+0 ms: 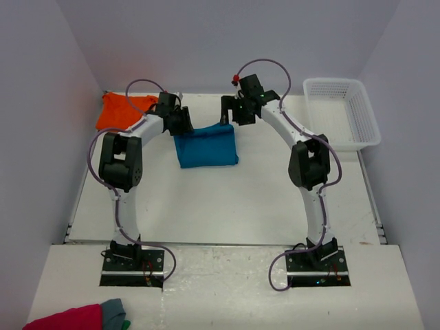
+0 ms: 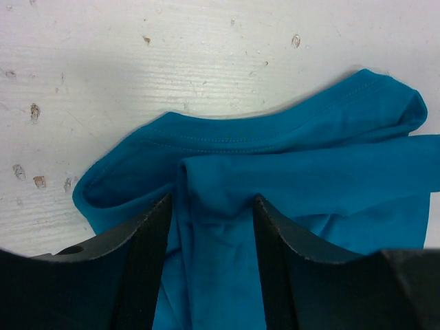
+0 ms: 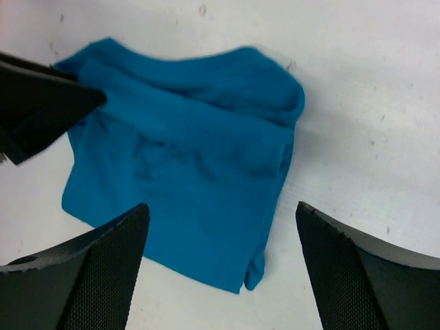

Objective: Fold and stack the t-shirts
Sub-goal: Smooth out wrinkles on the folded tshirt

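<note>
now, teal shirt (image 1: 205, 148): folded, mid-table
left gripper (image 2: 212, 206): half open around a ridge of its cloth
right gripper (image 3: 220, 227): spread wide, hovering above it, empty
orange shirt (image 1: 122, 111): far-left corner

White basket (image 1: 342, 113) far right; crimson cloth (image 1: 65, 319), possibly grey cloth (image 1: 114, 311).

Soft matt cotton teal t-shirt (image 2: 295, 185); table (image 2: 137, 62) perhaps painted wood, pitted
</note>
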`<state>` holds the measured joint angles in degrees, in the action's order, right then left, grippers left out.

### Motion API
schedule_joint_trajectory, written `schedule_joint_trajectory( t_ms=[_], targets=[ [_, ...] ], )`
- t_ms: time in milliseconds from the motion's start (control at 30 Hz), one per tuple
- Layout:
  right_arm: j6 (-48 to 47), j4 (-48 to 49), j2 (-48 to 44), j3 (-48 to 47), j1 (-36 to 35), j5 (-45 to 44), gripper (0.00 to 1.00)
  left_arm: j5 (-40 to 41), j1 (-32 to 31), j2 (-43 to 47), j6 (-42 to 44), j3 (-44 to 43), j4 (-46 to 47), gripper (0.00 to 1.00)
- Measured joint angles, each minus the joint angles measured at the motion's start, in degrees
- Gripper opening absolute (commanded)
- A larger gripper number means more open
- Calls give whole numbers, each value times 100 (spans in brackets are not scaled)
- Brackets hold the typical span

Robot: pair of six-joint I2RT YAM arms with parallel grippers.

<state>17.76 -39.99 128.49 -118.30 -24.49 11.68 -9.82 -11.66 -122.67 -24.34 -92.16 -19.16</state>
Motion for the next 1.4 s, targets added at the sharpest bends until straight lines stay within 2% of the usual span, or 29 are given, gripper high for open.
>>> schedule_joint_trajectory(
  t_ms=[100,200,400,533,867,900,1000,1067,1133,1233,1267,1300,1400],
  targets=[
    [24,-105,590,-914,50,94,84,0,0,0,0,0,7,52],
    [68,-160,968,-1285,146,219,81,-15,0,-7,0,0,17,52],
    [136,-306,1228,-1292,369,431,78,-122,0,-107,-4,-68,37,52],
    [168,-310,1281,-1292,463,579,67,-205,0,-184,-7,-85,68,52],
    [225,-332,1613,-1547,474,1034,48,-299,-2,-267,-9,-127,131,52],
    [236,-332,1661,-1547,472,1069,41,-306,-2,-275,-7,-142,142,52],
    [245,-337,1711,-1547,468,1119,29,-328,-2,-293,-7,-177,151,52],
    [251,-337,1729,-1547,468,1165,15,-343,-2,-295,-9,-199,151,52],
    [269,-341,1742,-1550,468,1191,2,-354,-2,-297,-11,-212,155,46],
    [258,-369,1751,-1572,468,1202,0,-372,-2,-297,-33,-212,166,23],
    [256,-374,1751,-1576,468,1204,0,-374,-2,-297,-28,-212,168,4],
    [256,-378,1751,-1585,468,1202,0,-378,-4,-297,-57,-212,170,0],
    [254,-376,1751,-1587,468,1198,0,-389,-4,-295,-44,-210,186,0]
  ],
)
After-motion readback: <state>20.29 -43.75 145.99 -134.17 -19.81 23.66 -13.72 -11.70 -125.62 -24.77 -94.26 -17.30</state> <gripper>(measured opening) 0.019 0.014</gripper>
